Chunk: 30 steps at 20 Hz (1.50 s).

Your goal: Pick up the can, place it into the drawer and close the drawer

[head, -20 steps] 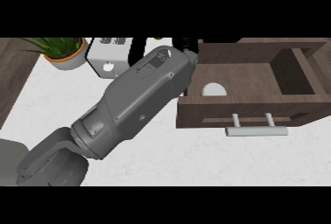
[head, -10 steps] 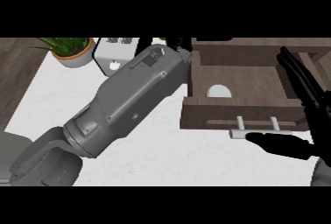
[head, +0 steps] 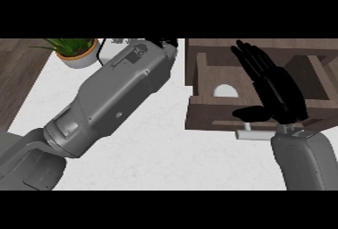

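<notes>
The brown wooden drawer [head: 198, 112] stands pulled out at the upper right. Inside it, near the front wall, a white can [head: 226, 91] shows as a pale arch. My right hand [head: 274, 87] hovers over the drawer with straight fingers pointing away from me and the thumb stretched left above the front wall; it is open and holds nothing. The drawer's pale handle [head: 254, 134] peeks out beside the right wrist. My left forearm [head: 112, 103] runs diagonally up to the top edge, where only a black bit of the left hand [head: 162, 43] shows.
A potted green plant [head: 77, 52] stands at the upper left on the white counter [head: 171, 161]. A white appliance [head: 108, 46] is mostly hidden behind the left forearm. Dark wood floor [head: 16, 76] borders the counter on the left.
My right hand has come in from the right edge and now spreads over the open drawer. The left forearm stays stretched toward the top edge.
</notes>
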Tool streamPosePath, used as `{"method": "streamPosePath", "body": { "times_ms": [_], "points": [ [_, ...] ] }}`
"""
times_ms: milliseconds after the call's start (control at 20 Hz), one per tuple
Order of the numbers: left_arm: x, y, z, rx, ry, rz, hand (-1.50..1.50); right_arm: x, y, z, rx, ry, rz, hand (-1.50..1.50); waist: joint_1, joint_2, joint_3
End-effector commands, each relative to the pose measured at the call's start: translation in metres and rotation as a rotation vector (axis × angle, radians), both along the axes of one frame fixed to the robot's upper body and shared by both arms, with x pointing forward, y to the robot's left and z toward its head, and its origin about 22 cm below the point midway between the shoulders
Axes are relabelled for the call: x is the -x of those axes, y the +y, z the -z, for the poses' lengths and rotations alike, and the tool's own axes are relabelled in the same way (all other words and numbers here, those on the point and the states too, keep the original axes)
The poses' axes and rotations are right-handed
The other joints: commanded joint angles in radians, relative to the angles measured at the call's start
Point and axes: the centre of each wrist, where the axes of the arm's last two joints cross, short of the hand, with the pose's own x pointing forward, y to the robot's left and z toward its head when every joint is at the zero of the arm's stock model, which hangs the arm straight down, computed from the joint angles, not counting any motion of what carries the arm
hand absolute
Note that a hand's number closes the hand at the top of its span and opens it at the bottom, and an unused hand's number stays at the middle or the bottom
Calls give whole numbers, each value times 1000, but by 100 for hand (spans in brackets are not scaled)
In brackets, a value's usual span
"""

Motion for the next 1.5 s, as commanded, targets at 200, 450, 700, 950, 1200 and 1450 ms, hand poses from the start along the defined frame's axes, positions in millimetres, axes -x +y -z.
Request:
{"method": "streamPosePath", "body": {
  "times_ms": [200, 450, 700, 950, 1200, 1450],
  "points": [
    [-4, 35, -15, -3, 3, -34, -150, -52, 27, 47, 126, 17, 81, -150, 11, 0, 1],
    [3, 50, -23, 20, -8, -27, -150, -60, 42, 92, 183, 37, 115, -150, 16, 1, 1],
    [6, 65, -20, -19, -1, -41, -150, -81, 25, 99, 195, -13, 182, -150, 19, 6, 2],
    [10, 85, -21, -2, -33, -44, -150, -97, 16, 96, 205, -52, 215, -150, 27, 10, 1],
    [16, 84, -11, 1, 2, -40, -150, -111, 4, 86, 208, -94, 235, -150, 27, 13, 2],
    [23, 93, -32, 4, -2, -24, -150, -121, -6, 77, 211, -139, 297, -150, 62, 18, 3]
  ]
}}
